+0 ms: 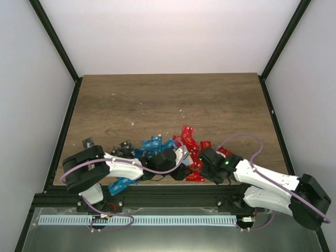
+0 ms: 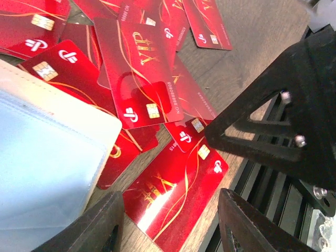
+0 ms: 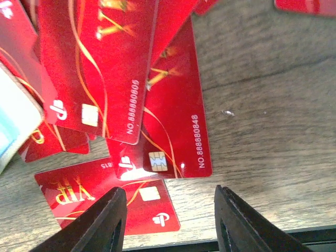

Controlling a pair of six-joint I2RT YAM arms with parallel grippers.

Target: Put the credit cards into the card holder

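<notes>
Credit cards lie strewn near the table's front edge: black ones (image 1: 123, 147) at the left, blue ones (image 1: 152, 144) in the middle, red ones (image 1: 188, 134) at the right. In the left wrist view the pale card holder (image 2: 47, 173) rests on red cards, just left of my left gripper (image 2: 170, 223). That gripper is open over a red card (image 2: 178, 189) lying flat on the wood. My right gripper (image 3: 170, 223) is open too, above a red card's corner (image 3: 152, 210) and bare wood. The holder's edge (image 3: 13, 115) shows at the left of the right wrist view.
The two grippers (image 1: 182, 169) (image 1: 197, 164) face each other closely over the red pile. The right gripper's black body (image 2: 283, 121) fills the right of the left wrist view. The table's front rail (image 2: 257, 184) runs just beside the nearest cards.
</notes>
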